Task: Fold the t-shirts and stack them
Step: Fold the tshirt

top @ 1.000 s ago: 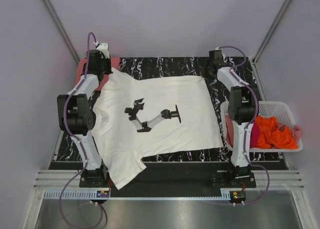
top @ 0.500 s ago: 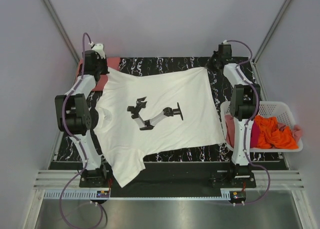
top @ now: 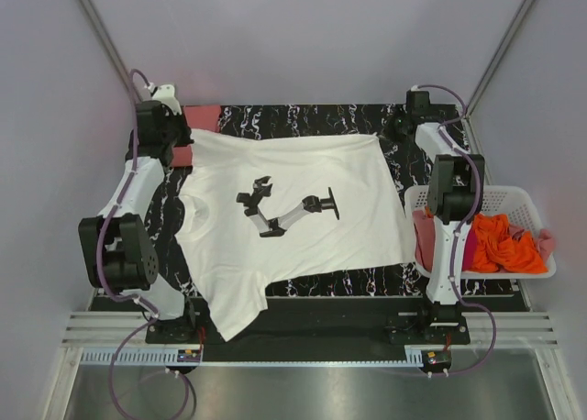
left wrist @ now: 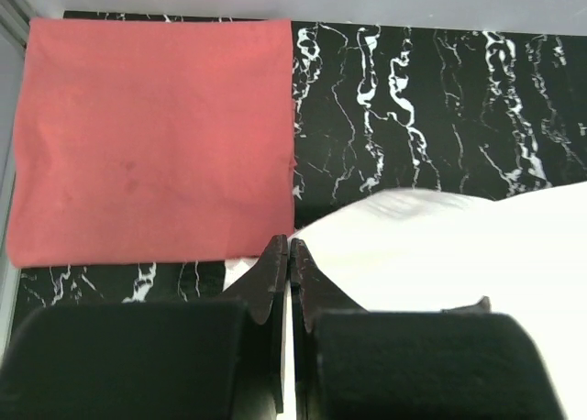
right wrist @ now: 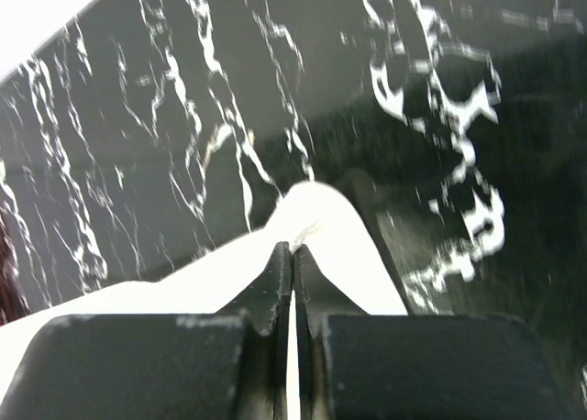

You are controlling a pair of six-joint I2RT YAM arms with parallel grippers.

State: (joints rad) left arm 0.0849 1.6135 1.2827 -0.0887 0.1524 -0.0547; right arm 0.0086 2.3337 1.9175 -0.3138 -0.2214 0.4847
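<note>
Left gripper [top: 182, 143] and right gripper [top: 386, 135] each pinch a far corner of the cream-white t-shirt [top: 312, 168], which lies spread on the marble table [top: 303, 117]. Left wrist: jaws clamped on its edge, beside the folded salmon-pink t-shirt [left wrist: 151, 145]. Right wrist: jaws pressed together on white cloth.

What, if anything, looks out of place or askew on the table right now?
The cream-white t-shirt lies askew: its near-left end spills past the near edge of the table, while the left fingers and right fingers pinch its far corners. The folded salmon-pink t-shirt at the far left lies flat; nothing else stands out.
</note>
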